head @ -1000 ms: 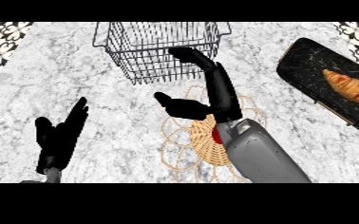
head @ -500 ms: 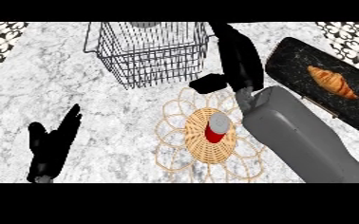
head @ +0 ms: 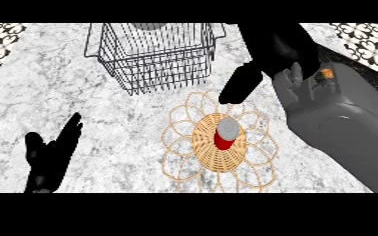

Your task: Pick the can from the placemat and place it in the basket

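My left hand (head: pixel 50 157) rests open, fingers straight, well to the left of the can and low in the view; I leave it be. The wire basket (head: pixel 153 55) stands up and to the left of the can, near it but apart, on the marble desk (head: pixel 103 120). The can (head: pixel 227 134), red with a grey top, stands upright on the woven middle of the placemat (head: pixel 212 161), with nothing touching it. My right hand (head: pixel 275 47) hangs up and to the right of the can, fingers released and holding nothing. Its thumb (head: pixel 238 86) points down toward the can but is clear of it. The grey forearm (head: pixel 332 120) fills the space right of the can.

I judge the step in hand to be the reach. To do it well, I bring the hand down beside the can with the thumb on one side and the fingers on the other, level with its red wall and not its top. I close only once the can sits between them. I approach from the right so I don't nudge it over, then lift straight up, clear of the basket's rim.
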Tool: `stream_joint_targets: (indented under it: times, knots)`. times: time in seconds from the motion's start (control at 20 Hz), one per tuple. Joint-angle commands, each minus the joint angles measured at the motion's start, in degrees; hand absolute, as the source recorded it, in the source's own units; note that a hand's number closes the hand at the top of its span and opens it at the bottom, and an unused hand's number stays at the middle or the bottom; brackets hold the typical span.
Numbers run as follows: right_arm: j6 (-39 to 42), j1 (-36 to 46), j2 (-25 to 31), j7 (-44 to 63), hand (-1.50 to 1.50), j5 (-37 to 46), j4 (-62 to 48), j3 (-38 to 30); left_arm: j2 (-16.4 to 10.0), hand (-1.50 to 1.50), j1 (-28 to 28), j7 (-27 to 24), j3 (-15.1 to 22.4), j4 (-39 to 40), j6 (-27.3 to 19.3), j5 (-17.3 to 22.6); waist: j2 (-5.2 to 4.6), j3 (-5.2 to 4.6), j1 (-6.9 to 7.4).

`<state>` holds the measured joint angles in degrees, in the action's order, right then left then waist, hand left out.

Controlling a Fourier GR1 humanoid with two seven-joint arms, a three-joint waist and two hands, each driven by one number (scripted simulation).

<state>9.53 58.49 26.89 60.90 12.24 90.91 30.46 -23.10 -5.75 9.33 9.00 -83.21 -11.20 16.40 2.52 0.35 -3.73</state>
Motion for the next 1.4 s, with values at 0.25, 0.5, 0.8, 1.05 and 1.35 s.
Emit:
stream_joint_targets:
  times: [0.25,0.5,0.8,1.05,1.35]
  knots:
    - [15.7,4.8,6.7,16.1,-1.50,-18.3,5.5,-1.3,1.2,0.00,-3.2,3.2,1.3,3.2,-0.1,0.1,-0.86,-0.64,-0.34]
    - [14.8,5.8,11.0,18.9,-1.50,-25.2,8.7,-1.5,1.2,0.00,-2.9,2.2,1.1,3.6,0.8,0.0,-1.23,-0.62,0.30]
    - [6.7,4.5,11.3,22.1,-1.50,-25.8,12.6,1.2,0.3,0.00,-4.6,1.8,1.1,2.7,2.4,-0.1,-1.57,-0.58,2.02]
    - [2.9,-0.7,13.2,20.1,-1.50,-23.4,16.0,3.4,1.4,0.00,-4.0,3.9,1.7,0.7,0.5,-1.0,-1.85,-0.43,2.52]
    - [0.3,-4.3,12.4,18.2,-1.50,-18.6,15.4,7.6,1.7,0.00,-2.2,3.3,1.4,4.1,2.0,-1.2,-2.32,-0.52,2.88]
